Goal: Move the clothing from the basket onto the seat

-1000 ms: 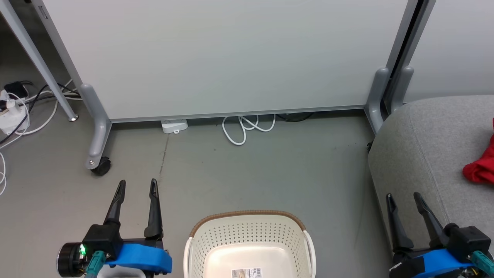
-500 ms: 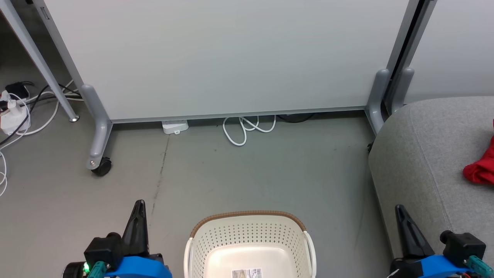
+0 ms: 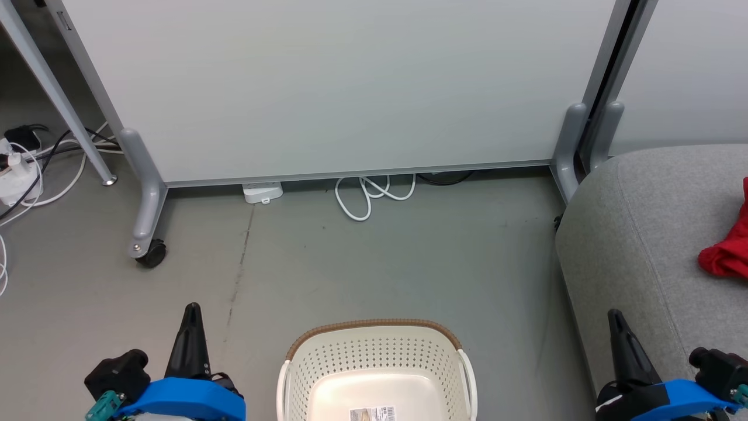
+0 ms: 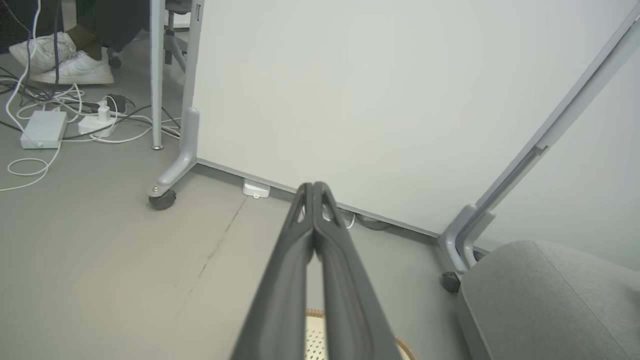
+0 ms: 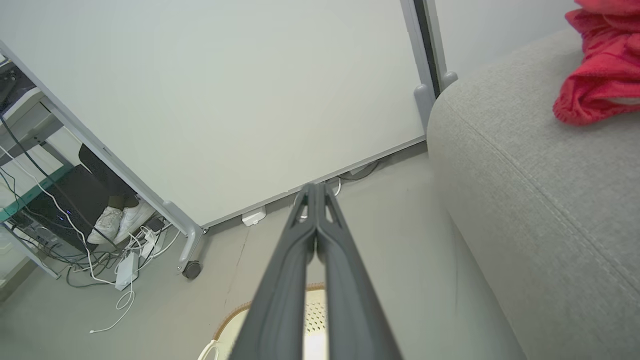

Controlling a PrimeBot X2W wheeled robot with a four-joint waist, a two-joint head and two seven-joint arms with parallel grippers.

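Observation:
The cream perforated basket [image 3: 377,356] with a brown rim stands on the floor at the bottom centre; only a white label lies on its bare bottom. Red clothing [image 3: 727,248] lies on the grey seat [image 3: 643,245] at the right, and the same clothing [image 5: 597,75] shows on the seat [image 5: 540,190] in the right wrist view. My left gripper [image 3: 191,310] is shut and empty, left of the basket. My right gripper [image 3: 615,318] is shut and empty, in front of the seat's near edge. Both wrist views show the fingers pressed together: left gripper [image 4: 313,187], right gripper [image 5: 314,187].
A white partition panel [image 3: 327,88] on grey castor legs [image 3: 146,234] stands behind the floor. White cables [image 3: 374,196] lie under it, and a power strip with cords [image 3: 17,169] lies at far left. A person's white shoes [image 4: 65,62] show beyond the panel.
Both grippers went from open to shut and drew back toward the bottom of the head view. The basket and the clothing stayed in place.

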